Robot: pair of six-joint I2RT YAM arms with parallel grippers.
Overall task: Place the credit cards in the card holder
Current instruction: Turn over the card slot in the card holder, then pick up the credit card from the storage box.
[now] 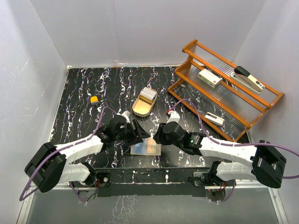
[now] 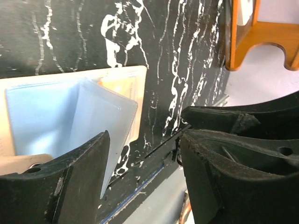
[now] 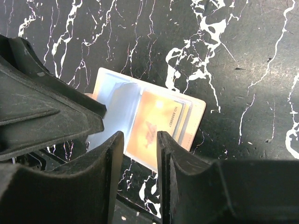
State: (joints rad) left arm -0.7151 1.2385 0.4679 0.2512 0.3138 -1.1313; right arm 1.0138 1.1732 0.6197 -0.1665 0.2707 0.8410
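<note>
The tan card holder (image 1: 145, 148) lies open on the black marbled table between my two grippers. Its clear sleeves show in the left wrist view (image 2: 56, 112), one sleeve lifted against my left finger (image 2: 81, 182). In the right wrist view the card holder (image 3: 194, 114) has an orange-tinted card (image 3: 154, 123) in a sleeve. My left gripper (image 2: 145, 137) is open and empty at the holder's edge. My right gripper (image 3: 139, 140) is narrowly open and empty just above the holder's far edge. A stack of pale credit cards (image 1: 148, 95) sits in the gold oval tray (image 1: 139, 109).
A wooden rack (image 1: 233, 105) stands at the right, carrying a white box (image 1: 209, 78), a stapler (image 1: 249, 78) and a small white item (image 1: 215, 118). A small yellow object (image 1: 94, 99) lies at the left. The table's front edge is just in front of the holder.
</note>
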